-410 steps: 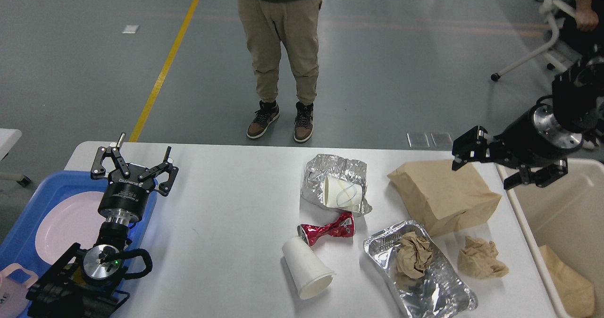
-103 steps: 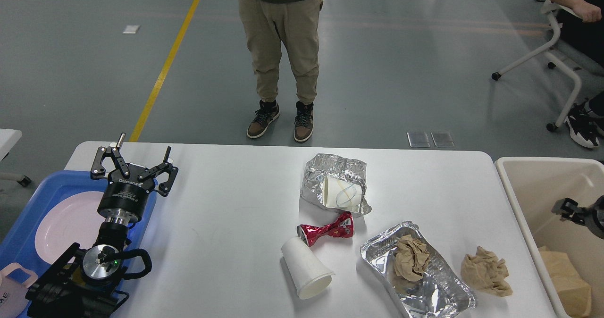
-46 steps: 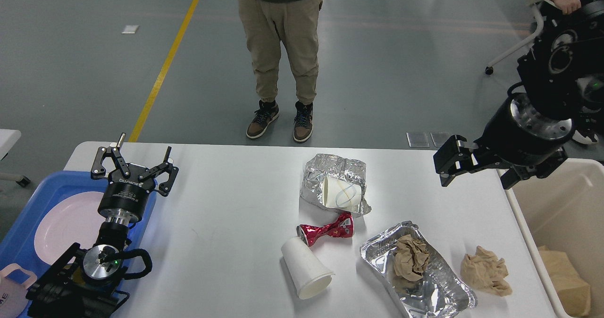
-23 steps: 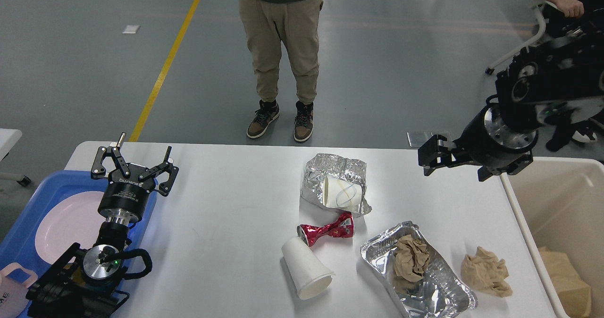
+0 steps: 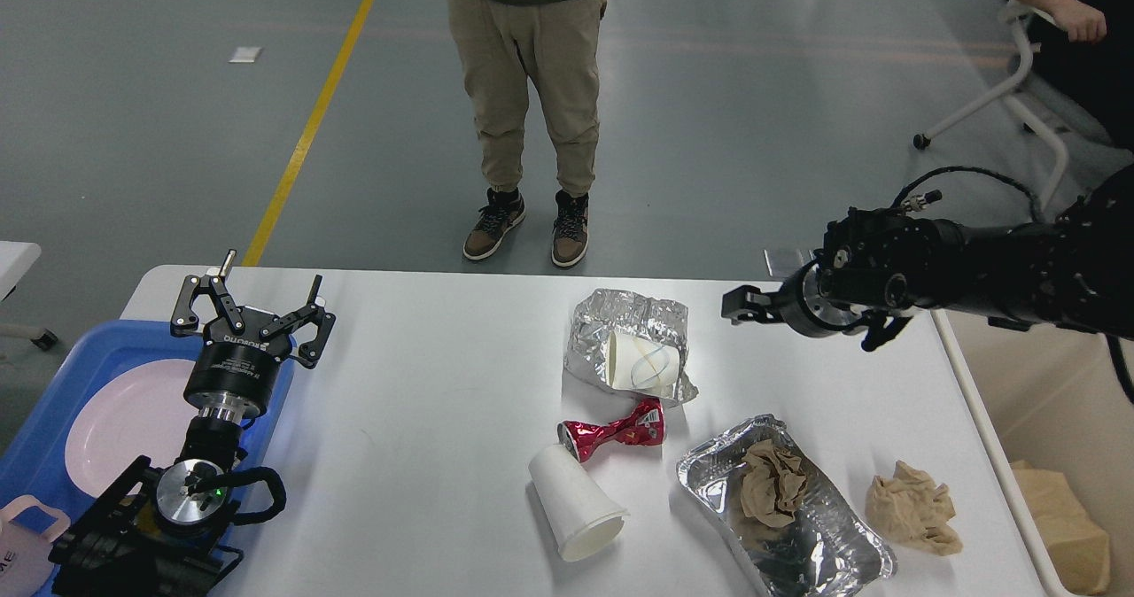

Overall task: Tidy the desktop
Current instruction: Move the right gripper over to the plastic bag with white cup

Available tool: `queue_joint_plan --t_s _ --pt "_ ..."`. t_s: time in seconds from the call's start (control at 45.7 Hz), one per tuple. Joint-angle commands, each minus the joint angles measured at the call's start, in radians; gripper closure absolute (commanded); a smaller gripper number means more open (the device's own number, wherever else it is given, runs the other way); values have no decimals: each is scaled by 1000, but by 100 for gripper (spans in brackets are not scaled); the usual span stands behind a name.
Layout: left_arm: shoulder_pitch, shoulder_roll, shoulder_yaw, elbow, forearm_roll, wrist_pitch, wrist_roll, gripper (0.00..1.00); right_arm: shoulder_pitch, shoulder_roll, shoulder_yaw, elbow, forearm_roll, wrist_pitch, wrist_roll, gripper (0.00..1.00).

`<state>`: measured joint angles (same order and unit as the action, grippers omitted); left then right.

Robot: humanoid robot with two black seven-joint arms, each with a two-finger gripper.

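The white desktop point(image 5: 425, 384) holds litter: crumpled foil point(image 5: 629, 318) with a paper cup point(image 5: 642, 362) on it, a crushed red can point(image 5: 613, 433), a white paper cup point(image 5: 576, 504) on its side, a foil tray point(image 5: 824, 553) with a brown paper ball point(image 5: 772, 484) in it, and a loose brown paper ball point(image 5: 912, 508). My right gripper point(image 5: 806, 318) is open and empty. It hovers over the far right of the desktop, to the right of the crumpled foil. My left gripper point(image 5: 252, 305) is open and empty at the left, pointing level.
A blue tray point(image 5: 53, 402) with a pink plate point(image 5: 124, 420) and a pink mug point(image 5: 27, 544) sits at the left edge. A beige bin point(image 5: 1001, 438) at the right holds a brown paper bag point(image 5: 1067, 535). A person point(image 5: 523, 92) stands behind the table.
The brown paper bag went from the desktop into the bin. My right arm swung left and down over the table's far right. The left arm has not moved.
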<state>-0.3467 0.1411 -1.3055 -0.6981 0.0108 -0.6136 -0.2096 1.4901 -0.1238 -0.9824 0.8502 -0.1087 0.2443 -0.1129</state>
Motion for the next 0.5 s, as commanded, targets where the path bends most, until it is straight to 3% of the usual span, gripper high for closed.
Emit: queue_joint_plan --t_s 0.0,0.306,0.481 --pt "0 0 0 0 0 0 -1 4 -99 85 39 -152 0 3 18 0" --pt "0 0 2 0 0 0 1 4 -361 250 36 -525 -8 -3 19 0" --pt "0 0 2 0 0 0 -1 4 -402 274 36 -591 -9 -16 18 1"
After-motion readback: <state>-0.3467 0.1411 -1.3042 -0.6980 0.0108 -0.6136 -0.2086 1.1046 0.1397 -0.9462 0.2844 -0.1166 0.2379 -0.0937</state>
